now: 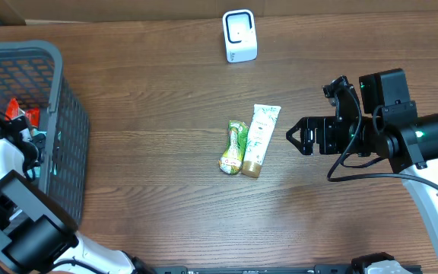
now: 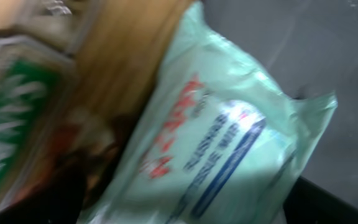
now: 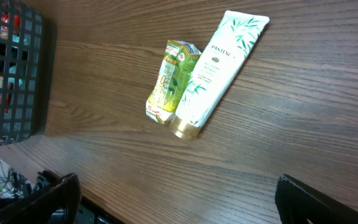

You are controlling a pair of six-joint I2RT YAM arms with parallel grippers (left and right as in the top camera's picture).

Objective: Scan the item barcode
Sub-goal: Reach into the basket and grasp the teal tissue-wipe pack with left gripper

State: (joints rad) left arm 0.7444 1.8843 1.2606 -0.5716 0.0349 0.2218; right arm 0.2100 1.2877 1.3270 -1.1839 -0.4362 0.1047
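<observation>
Your dark brown wood-grain table [image 1: 158, 91] runs in fine darker streaks right across. On it, your white plastic tube [image 3: 219, 68] carries a green bamboo-leaf print and dark lettering, ending in a gold cap [image 3: 185, 127]. The small green and yellow carton [image 3: 171, 81] shows a dab of red at its lower corner. Your white box-shaped scanner [image 1: 239, 36] has a grey face. The dark grey plastic mesh basket [image 1: 71, 152] is an open square grid, with a red packet [image 1: 15, 109] inside. On your left wrist view, a pale mint-green soft pack [image 2: 229, 143] bears blurred red and blue lettering over a white patch.
</observation>
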